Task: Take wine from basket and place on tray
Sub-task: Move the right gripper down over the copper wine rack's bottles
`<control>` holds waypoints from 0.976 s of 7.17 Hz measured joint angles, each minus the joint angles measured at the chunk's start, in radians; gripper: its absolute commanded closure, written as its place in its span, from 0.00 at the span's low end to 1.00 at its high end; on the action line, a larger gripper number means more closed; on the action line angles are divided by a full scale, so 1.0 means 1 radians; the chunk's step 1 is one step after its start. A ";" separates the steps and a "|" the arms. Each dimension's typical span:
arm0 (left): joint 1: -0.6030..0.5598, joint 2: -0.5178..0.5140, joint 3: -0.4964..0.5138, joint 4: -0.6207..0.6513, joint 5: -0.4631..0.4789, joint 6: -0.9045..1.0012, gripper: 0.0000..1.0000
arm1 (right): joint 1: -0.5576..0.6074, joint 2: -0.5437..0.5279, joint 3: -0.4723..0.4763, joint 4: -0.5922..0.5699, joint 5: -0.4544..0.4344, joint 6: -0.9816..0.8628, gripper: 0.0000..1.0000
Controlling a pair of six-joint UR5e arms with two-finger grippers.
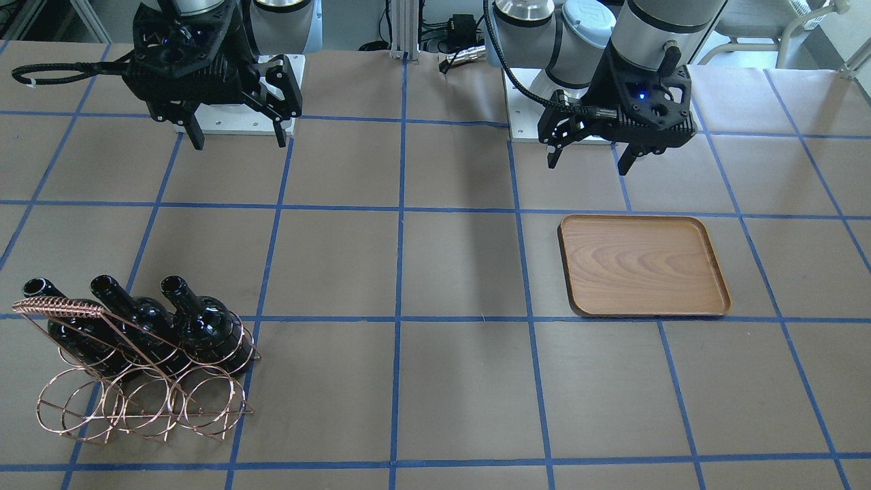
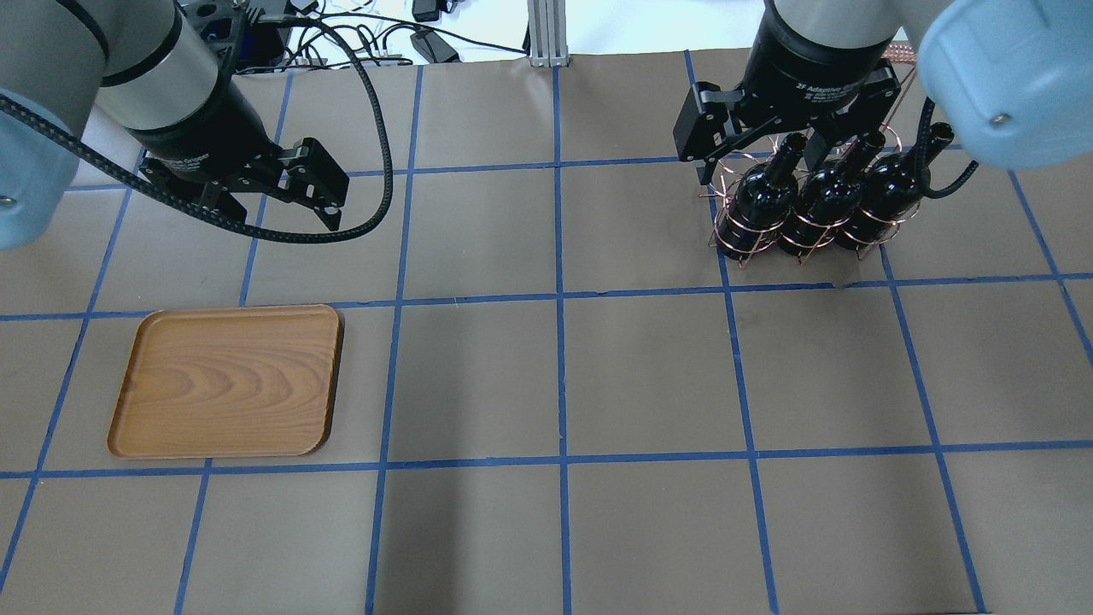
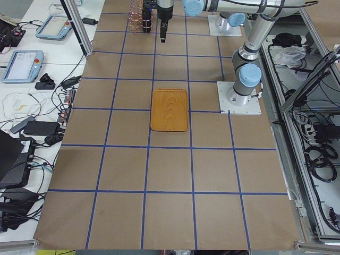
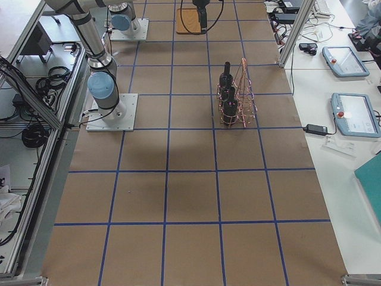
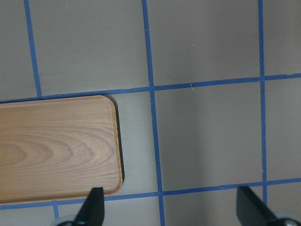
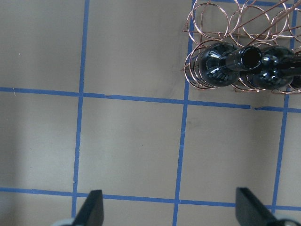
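The right wrist view's edge is cutting off the basket [image 6: 221, 33] just past its nearest wine [image 6: 218, 66] (the far rings are running out of frame), the tray [image 5: 56, 146] is running off the left wrist view, and overhead the right gripper [image 2: 760, 171] is covering part of the basket.

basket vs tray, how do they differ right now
The basket is tall open copper wire; the tray is flat solid wood. The basket holds three wine bottles; the tray holds nothing. The basket is on the robot's right, the tray on its left. Both rest on the table.
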 measured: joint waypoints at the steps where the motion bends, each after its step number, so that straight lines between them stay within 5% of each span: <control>1: 0.000 0.001 -0.004 -0.001 0.000 0.000 0.00 | 0.000 0.000 0.000 -0.005 -0.001 -0.001 0.00; 7: 0.002 0.005 -0.025 -0.001 0.012 0.004 0.00 | -0.009 0.015 -0.006 -0.007 0.000 -0.003 0.00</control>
